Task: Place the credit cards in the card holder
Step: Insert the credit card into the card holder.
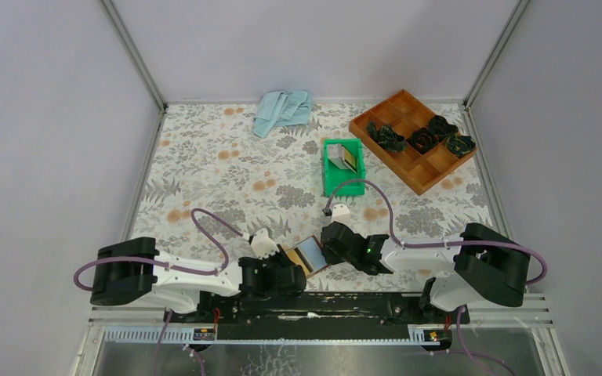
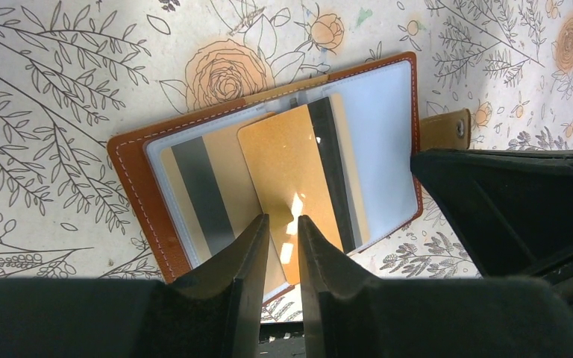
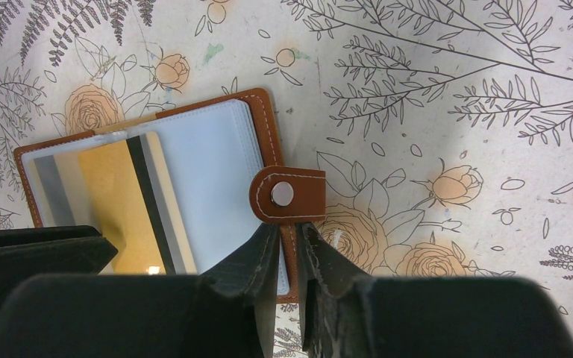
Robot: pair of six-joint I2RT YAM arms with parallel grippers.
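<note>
Left jaws slightly open over a gold striped card; right jaws seemingly clamp the open brown card holder

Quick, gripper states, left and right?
Left gripper: slightly open over the gold card.
Right gripper: closed on the card holder edge.

Grey walls; floral-print tabletop; metal corner posts.

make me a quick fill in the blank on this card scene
1. The left tool is over a gold card with a dark ____.
2. The right tool grips the card holder beside its snap ____.
3. The card holder lies ____, not shut.
4. The green bin stands next to the wooden ____.
Missing: stripe; tab; open; tray.
</note>
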